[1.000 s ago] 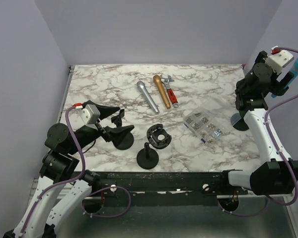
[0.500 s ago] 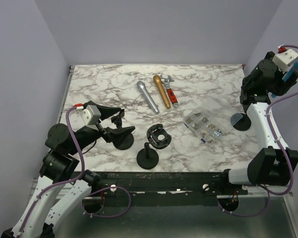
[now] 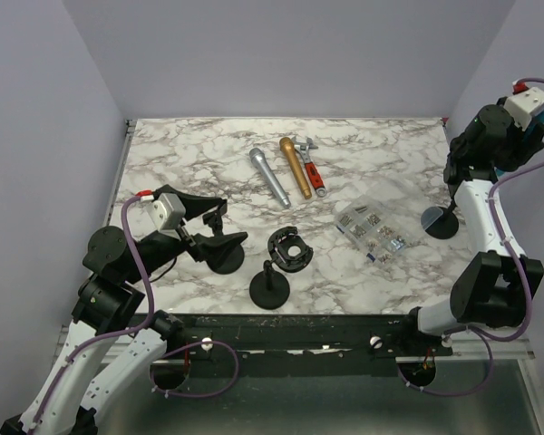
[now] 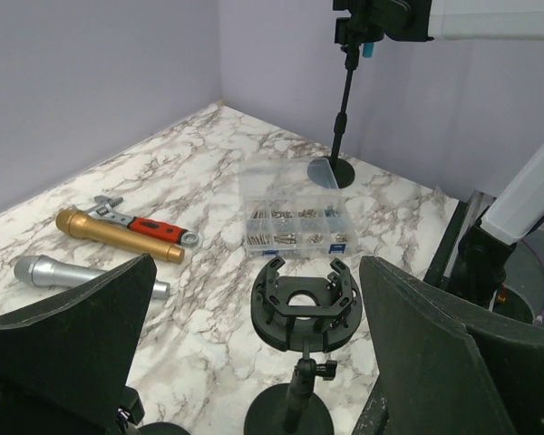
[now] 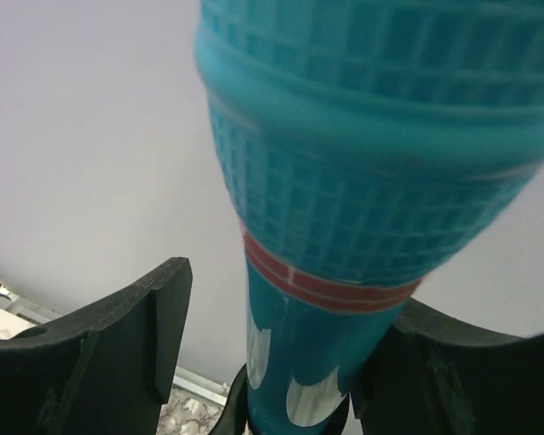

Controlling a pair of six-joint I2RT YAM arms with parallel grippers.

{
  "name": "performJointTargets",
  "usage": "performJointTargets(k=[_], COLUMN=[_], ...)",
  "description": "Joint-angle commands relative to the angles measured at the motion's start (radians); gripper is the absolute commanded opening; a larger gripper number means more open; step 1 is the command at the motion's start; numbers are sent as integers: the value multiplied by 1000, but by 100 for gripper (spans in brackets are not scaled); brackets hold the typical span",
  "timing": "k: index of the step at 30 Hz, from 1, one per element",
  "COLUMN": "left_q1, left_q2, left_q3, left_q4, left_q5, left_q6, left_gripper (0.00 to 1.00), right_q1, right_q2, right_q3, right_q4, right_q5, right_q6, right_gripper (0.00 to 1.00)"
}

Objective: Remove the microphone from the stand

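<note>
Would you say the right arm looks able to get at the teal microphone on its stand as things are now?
Probably yes: the right gripper straddles the teal microphone, nothing lies between them, and the left gripper is far off. A gap on one side suggests it is not clamped yet.

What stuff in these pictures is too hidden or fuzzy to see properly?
- Teal microphone: in the right wrist view its head is blurred and its lower end runs off the bottom edge, between the right gripper. In the top view the right edge cuts it off.
- Stand top: in the left wrist view the right gripper covers it, so the clip is unseen.
- Bits in the clear box: too small everywhere.
</note>
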Motion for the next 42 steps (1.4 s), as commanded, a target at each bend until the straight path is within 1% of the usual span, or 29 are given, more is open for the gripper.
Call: performJointTargets(k=[1, 3, 4, 6, 9, 13, 19, 23, 26, 28, 32, 36, 40, 42], left_q1=[-10, -12, -13, -14, -14, -17, -17, -17, -17, -17, -17, -18, -23, -24], left_q2=[-10, -9, -9, -8, -6, 2, 13, 22, 26, 27, 24, 23, 19, 17], left_q3=[12, 12, 13, 14, 15, 12, 11, 11, 11, 11, 9, 9, 10, 9], left_q4=[-15, -17, -18, -19, -19, -18, -16, -16, -13, -12, -11, -12, -13, -13], left_q5=[-16, -18, -20, -20, -18, -17, -11, -8, -2, 1, 0, 3, -1, -4], left_q6=[15, 16, 17, 17, 17, 16, 11, 9, 8, 5, 4, 3, 4, 5], left_gripper=[98, 99, 98, 99, 98, 99, 98, 99, 98, 98, 99, 98, 99, 98], right_q1=[-7, -6, -6, -6, -7, -6, -1, 21, 44, 52, 60, 61, 60, 60], right_q2=[14, 9, 7, 0, -24, -63, -124, -164, -179, -182, -206, -183, -129, -112], right_q3=[20, 21, 21, 19, 19, 28, 47, 39, 30, 10, 1, 2, 25, 18], right_q4=[58, 49, 48, 48, 26, -1, -44, -24, 22, 85, 85, 144, 153, 205], right_q5=[-35, -44, -44, -47, -73, -96, -126, -122, -101, -72, -75, -29, 13, 38], right_q6=[-28, -21, -20, -18, 0, 19, 46, 24, -38, -80, -81, -128, -153, -195], right_gripper=[65, 54, 50, 45, 31, 20, 8, 3, 2, 2, 2, 2, 2, 2])
